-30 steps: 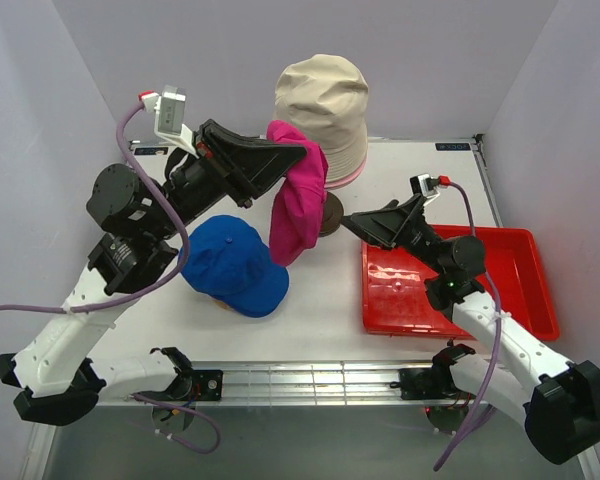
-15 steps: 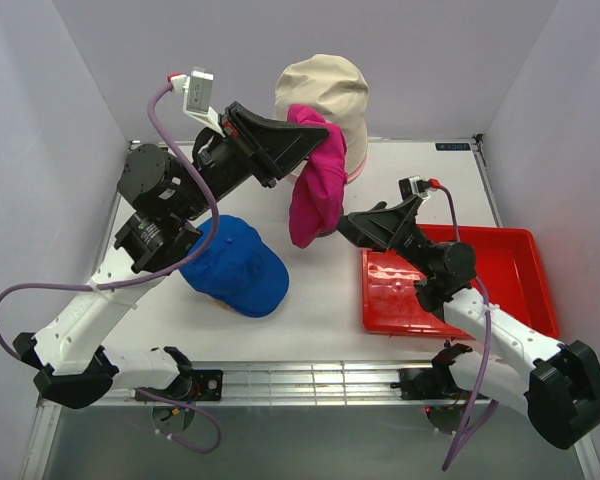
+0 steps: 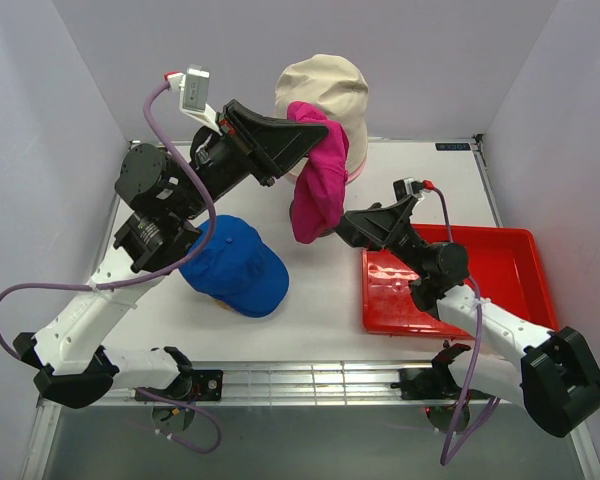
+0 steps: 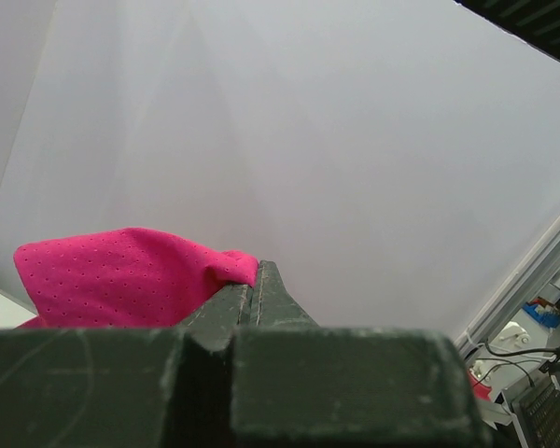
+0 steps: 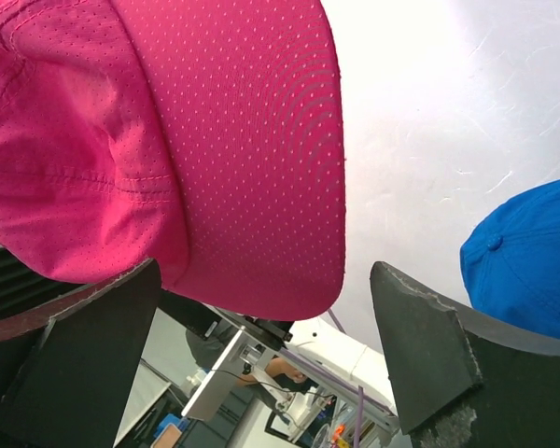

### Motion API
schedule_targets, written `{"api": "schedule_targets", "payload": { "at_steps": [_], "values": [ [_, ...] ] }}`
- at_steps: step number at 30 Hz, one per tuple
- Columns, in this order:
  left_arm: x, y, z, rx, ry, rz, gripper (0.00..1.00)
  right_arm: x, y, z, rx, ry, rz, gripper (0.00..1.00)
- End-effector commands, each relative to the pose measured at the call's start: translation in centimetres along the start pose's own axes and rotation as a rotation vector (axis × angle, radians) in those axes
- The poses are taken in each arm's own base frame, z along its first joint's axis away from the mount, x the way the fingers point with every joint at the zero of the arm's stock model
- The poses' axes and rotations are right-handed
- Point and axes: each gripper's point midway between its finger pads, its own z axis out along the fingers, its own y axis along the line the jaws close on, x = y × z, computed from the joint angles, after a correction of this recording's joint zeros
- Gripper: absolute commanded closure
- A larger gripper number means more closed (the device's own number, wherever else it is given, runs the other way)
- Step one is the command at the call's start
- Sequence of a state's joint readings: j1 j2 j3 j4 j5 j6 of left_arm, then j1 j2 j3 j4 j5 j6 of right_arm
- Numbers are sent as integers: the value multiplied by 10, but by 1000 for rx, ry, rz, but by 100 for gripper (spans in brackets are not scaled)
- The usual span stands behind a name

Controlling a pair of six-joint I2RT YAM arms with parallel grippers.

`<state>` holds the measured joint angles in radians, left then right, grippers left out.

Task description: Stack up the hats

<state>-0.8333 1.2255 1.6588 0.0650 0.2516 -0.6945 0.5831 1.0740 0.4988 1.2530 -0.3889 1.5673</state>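
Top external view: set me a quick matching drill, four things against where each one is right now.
1 magenta cap
2 blue cap
3 beige bucket hat
4 red tray

A at the left of the table
B at the back, highest of all
C hanging from the shut left gripper
D at the right of the table

Pairs: 1-C, 2-A, 3-B, 4-D

Nothing written can be read in any of the views. A small dark label sits on the far edge of the bench, beyond the right claw, but its print is too small to make out.
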Motion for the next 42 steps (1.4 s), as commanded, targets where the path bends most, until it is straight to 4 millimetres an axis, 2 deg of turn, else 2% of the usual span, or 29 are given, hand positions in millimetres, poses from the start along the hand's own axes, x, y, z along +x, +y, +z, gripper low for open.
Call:
{"api": "schedule_targets", "payload": {
  "at_steps": [1,10,15,18,21,22,24,28,35,39,42],
  "values": [
    [-17,-18,-3,47,-45,3,100,-2,29,7,-109,-14,-25,3],
    [-13,-14,-7,31,-43,-1,100,2,36,20,-159,-4,-10,6],
    [-13,-12,-17,7,-50,0,100,1,40,24,-176,-12,-13,8],
    [-12,-6,-25,-28,-54,14,100,2,45,26,-191,-13,-14,13],
    [-14,0,-33,-72,-64,35,100,4,46,25,-179,-17,-21,22],
    [-15,5,-34,-96,-73,41,100,5,47,23,-177,-18,-24,28],
    [-14,8,-38,-117,-71,59,100,8,46,23,-167,-17,-26,34],
    [-15,14,-43,-153,-79,77,100,12,48,21,-174,-13,-24,53],
    [-10,30,-57,-240,-66,103,100,20,48,19,-153,-1,-36,75],
    [-6,52,-71,-361,-62,110,100,28,49,24,-128,13,-24,92],
    [3,73,-88,-483,-32,107,100,35,46,32,-76,7,-8,92]
  ]
}}
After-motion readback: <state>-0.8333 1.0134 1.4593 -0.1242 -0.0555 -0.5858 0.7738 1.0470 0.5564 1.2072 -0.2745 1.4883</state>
